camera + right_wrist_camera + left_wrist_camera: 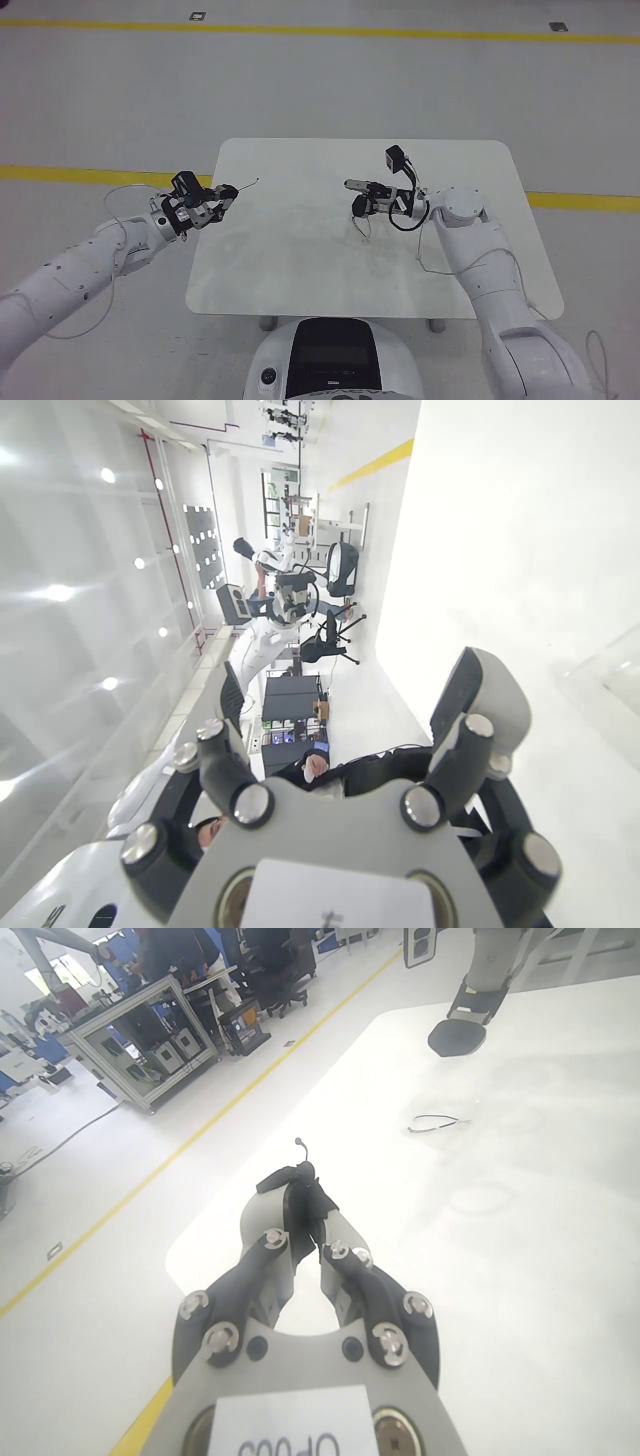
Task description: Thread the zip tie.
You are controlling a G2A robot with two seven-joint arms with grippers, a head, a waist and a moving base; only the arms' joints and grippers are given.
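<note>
Zip tie, a thin dark strip with a small head at its free tip, sticks out of the left gripper, which is pinched tight on it over the table's left edge. Its long axis points roughly toward the right arm. Farther right a bent loose strand lies flat, near the right gripper, which is spread wide and empty.

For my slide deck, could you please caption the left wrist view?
Left gripper, jaws shut on a thin black zip tie, at the white table's edge.
</note>
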